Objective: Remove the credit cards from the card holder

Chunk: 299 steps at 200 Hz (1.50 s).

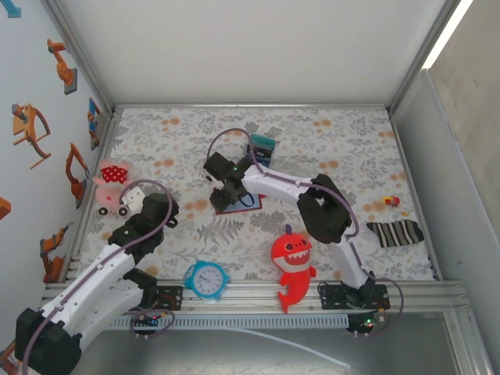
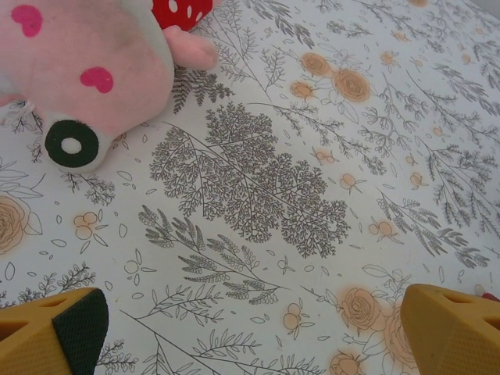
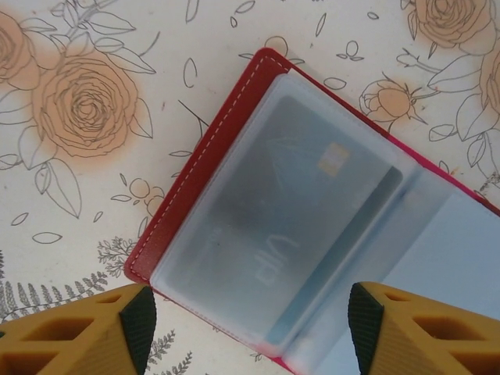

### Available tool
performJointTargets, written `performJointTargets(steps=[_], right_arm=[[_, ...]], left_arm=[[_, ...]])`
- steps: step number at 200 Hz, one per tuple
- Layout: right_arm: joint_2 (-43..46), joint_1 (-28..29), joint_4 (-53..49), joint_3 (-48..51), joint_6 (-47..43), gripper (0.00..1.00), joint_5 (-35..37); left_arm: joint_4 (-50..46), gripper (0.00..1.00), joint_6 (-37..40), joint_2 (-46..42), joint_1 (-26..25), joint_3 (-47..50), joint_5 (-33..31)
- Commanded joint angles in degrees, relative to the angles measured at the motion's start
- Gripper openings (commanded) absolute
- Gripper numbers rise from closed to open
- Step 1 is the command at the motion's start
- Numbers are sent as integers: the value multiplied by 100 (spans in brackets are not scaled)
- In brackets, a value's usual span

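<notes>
Holder (image 3: 195, 180) lay open and flat on the floral cloth (image 3: 78, 195) mid-table, directly beneath the right gripper (image 3: 250, 328), whose fingers stood apart on either side of it and gripped nothing. One grey card (image 3: 297, 226) with a chip sat inside the clear sleeve, so that one at least was left to pull. Whether more hid in the other pockets could not be told. Farther back, a small teal and dark stack (image 1: 262, 144) lay apart from it, likely cards already taken out. I judged the job partly done.

At the near edge, a blue clock (image 1: 207, 279) and a red shark (image 1: 293, 262) lay clear of the work. The left gripper (image 2: 250, 336) hovered wide apart and empty over bare cloth at the left, a pink toy (image 2: 86, 70) just beyond it. A striped sock (image 1: 394, 232) and a small toy (image 1: 391, 201) lay well off to the right. Nothing blocked the sleeve; its snug plastic looked the main hindrance.
</notes>
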<state>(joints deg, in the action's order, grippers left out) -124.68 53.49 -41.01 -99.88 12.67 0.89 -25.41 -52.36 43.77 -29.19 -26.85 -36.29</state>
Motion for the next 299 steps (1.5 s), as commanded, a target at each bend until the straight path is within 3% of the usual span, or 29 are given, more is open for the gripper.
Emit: performJointTargets(steps=[1,161,225,258,282,299], right_arm=[[-108,-2,58,-91,158,65,-62],[-620,-1,146,-228,165,64,-195],[-378,-47,233,75,185,53,-401],[-127,-94,430,296,297,45,-678],[32,-94,480,390,439,34,-850],[207,-94,587,556,533,32,-924]], left_arm=[[-210,97,-130,-56,28,66,-136],[-113,97,-74,141,54,-37,-30],[-121,97,-15,134,65,-110,-17],[-127,97,-6,137,66,-143,30],[-117,97,63,130,63,-186,82],[-75,97,112,124,66,-225,148]])
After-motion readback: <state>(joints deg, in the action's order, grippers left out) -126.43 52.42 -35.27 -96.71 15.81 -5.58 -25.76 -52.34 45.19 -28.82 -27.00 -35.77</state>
